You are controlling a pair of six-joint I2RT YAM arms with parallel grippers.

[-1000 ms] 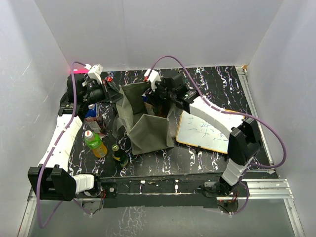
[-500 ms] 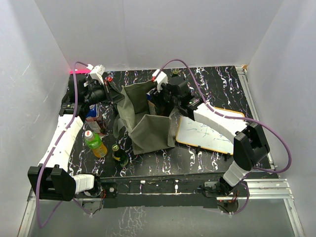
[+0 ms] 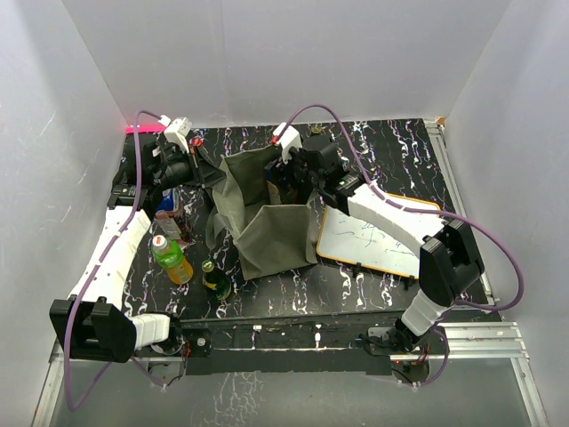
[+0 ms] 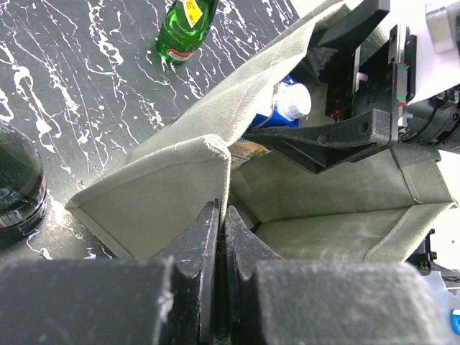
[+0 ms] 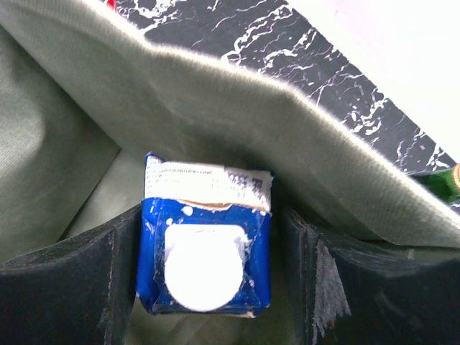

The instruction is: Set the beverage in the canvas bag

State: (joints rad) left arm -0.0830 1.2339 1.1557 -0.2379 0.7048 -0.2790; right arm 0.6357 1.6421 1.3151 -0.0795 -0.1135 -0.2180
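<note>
The canvas bag (image 3: 267,233) stands open mid-table; it also fills the left wrist view (image 4: 165,187) and the right wrist view (image 5: 215,100). My left gripper (image 3: 206,171) is shut on the bag's left rim, with cloth pinched between the tips (image 4: 221,212). My right gripper (image 3: 284,182) reaches down into the bag. Its jaws (image 5: 212,212) stand on either side of the beverage, a blue carton with a white cap (image 5: 205,259). The left finger touches the carton and a narrow gap shows on the right. The carton also shows in the left wrist view (image 4: 287,106).
A green bottle with a white cap (image 3: 169,258) and a dark glass bottle (image 3: 213,280) lie left of the bag. Another bottle (image 3: 167,209) stands by the left arm. A framed whiteboard (image 3: 373,236) lies to the right. White walls enclose the table.
My right gripper shifted a little right and back over the bag's mouth, and is still moving. The bag's rim moved with it. The left arm stayed put, gripping the bag.
</note>
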